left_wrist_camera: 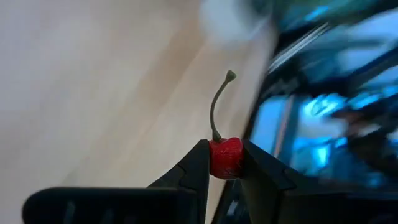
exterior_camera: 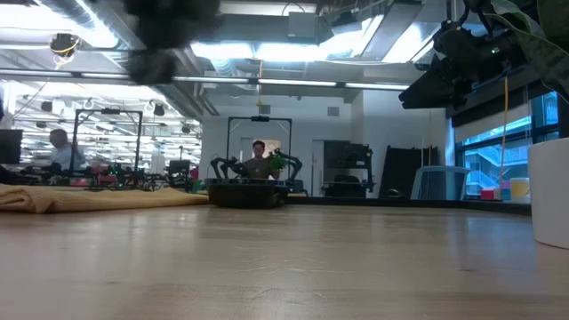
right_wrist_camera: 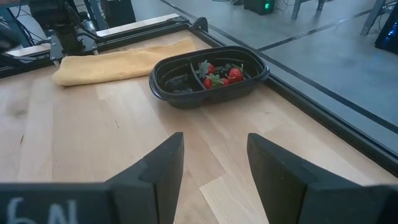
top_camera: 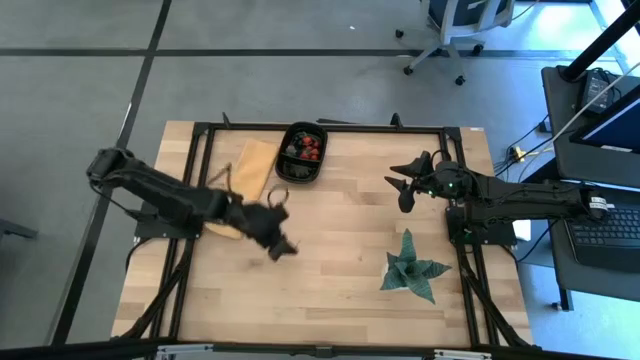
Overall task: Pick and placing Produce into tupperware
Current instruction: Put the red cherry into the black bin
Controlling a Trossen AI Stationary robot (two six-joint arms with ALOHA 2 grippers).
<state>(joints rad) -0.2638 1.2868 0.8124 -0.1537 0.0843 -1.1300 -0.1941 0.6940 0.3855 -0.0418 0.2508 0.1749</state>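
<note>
High view, straight down: left gripper (top_camera: 279, 243) sits left of frame centre over bare wood, motion-blurred, so its fingertips cannot be read there. Left wrist view settles it: the two dark fingers (left_wrist_camera: 196, 168) are clamped on a small red cherry (left_wrist_camera: 226, 158), its thin green stem standing up and curling at the tip. Background in that view is smeared (blue-white glare on the right, pale wood on the left); nothing else is legible.

Right gripper (top_camera: 404, 186) hangs right of centre in the high view, jaws parted and holding nothing; the right wrist view shows clear tabletop between its fingers. White characters on the gripper body at the lower left corner of that view are cut off by the frame edge, not readable.

Tupperware (top_camera: 301, 153), black, two compartments, lies near the upper edge of the table, top centre. Strawberries (right_wrist_camera: 234, 73) and dark berries fill the compartment on the right in the right wrist view; the other compartment's contents are too dark to make out. Tan cloth (top_camera: 250, 178) lies just left of the tub, its lower end showing below the left arm.

Green spiky plant (top_camera: 411, 270) is lower right, well apart from both grippers. Low view: the tub is only a dark sliver at centre, the left arm a blur at upper left, a white object cut off at the right edge; people sit far off in the room.

Open wood spans the lower half of the table (top_camera: 330, 230); a black frame runs along its edges.
</note>
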